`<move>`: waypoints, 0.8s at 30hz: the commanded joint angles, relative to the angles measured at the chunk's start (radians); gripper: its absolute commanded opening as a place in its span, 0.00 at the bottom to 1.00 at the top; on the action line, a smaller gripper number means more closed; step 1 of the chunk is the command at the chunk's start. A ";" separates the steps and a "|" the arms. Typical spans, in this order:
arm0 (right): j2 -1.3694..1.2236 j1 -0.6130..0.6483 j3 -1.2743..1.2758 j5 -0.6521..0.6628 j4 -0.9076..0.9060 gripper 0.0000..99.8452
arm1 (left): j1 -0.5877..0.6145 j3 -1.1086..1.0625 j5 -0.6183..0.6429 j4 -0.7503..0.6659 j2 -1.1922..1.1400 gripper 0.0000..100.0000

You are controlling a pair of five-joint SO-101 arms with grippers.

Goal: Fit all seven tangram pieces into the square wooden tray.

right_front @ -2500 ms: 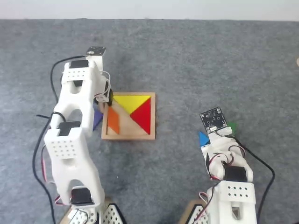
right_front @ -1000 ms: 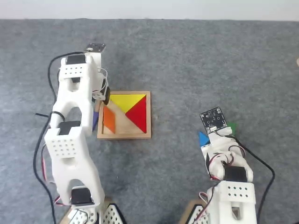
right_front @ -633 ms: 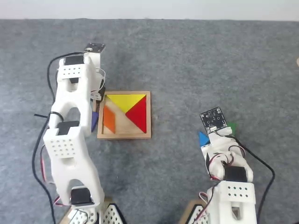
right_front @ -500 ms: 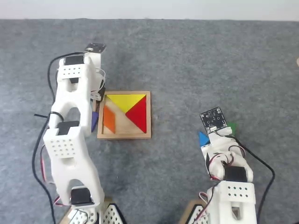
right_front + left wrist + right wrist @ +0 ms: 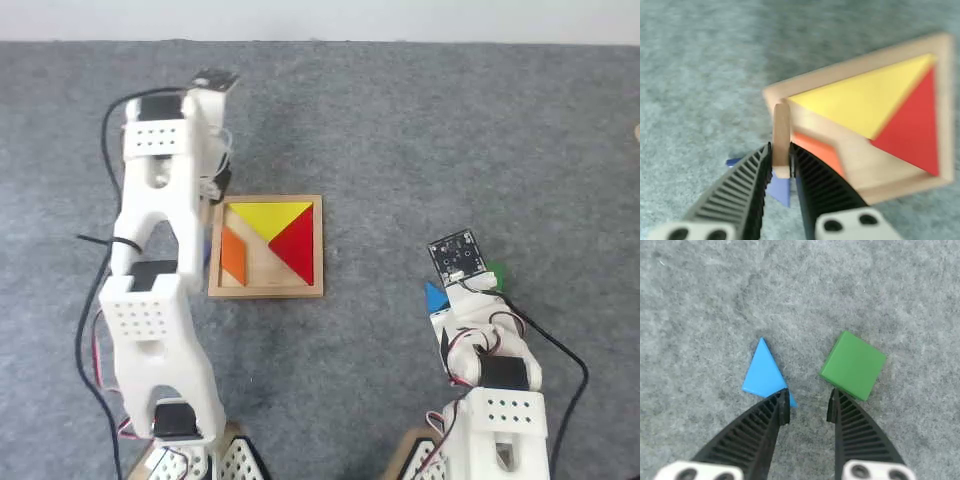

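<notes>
- High view: the square wooden tray (image 5: 265, 292) lies on the grey table (image 5: 420, 140), left of centre. It holds three pieces. A yellow triangle (image 5: 268, 216) runs along the far side and a red triangle (image 5: 298, 250) sits against the right side, the two meeting along a slanted edge. An orange parallelogram (image 5: 232, 257) lies at the left side, with bare wood between it and the red one.
- The left arm (image 5: 155, 200) runs along the tray's left side, its wrist beyond the tray's far left corner. The right arm (image 5: 490, 390) stands at the near right, well apart from the tray. A blue triangle (image 5: 434, 296) and a green square (image 5: 495, 270) lie on the table on either side of its wrist.
- Left wrist view: the left gripper (image 5: 780, 148) is closed on a thin wood-coloured piece (image 5: 781, 122), held on edge between the fingers in front of a tray corner. Whether that piece touches the tray cannot be told. A blue-violet piece (image 5: 781, 189) lies on the table under the fingers, just outside the tray.
- Right wrist view: the right gripper (image 5: 808, 407) has its fingers narrowly parted and holds nothing. One tip is at the blue triangle's near corner, the other at the green square's near edge.
- Against the earlier frames: the tray sits slightly farther left than 2.5 s ago. Since half a second ago the left arm's wrist has risen straight up. The right arm, blue triangle and green square are where they were.
</notes>
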State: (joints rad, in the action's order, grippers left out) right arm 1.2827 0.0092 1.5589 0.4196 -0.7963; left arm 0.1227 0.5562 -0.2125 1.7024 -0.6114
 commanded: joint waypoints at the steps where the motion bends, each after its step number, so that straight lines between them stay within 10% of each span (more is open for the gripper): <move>1: 0.016 -0.001 -0.021 0.014 0.013 0.14 | -0.081 -0.013 0.018 0.054 0.115 0.02; 8: 0.016 -0.001 -0.021 0.014 0.013 0.14 | -0.241 -0.309 0.011 0.018 0.241 0.02; 24: 0.016 -0.001 -0.021 0.014 0.008 0.14 | -0.149 -0.630 0.110 -0.261 0.339 0.02</move>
State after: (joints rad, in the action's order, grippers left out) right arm 1.2827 0.0092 1.5589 0.4227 -0.7963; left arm -0.0199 -0.0729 -0.1189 1.4630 -0.3322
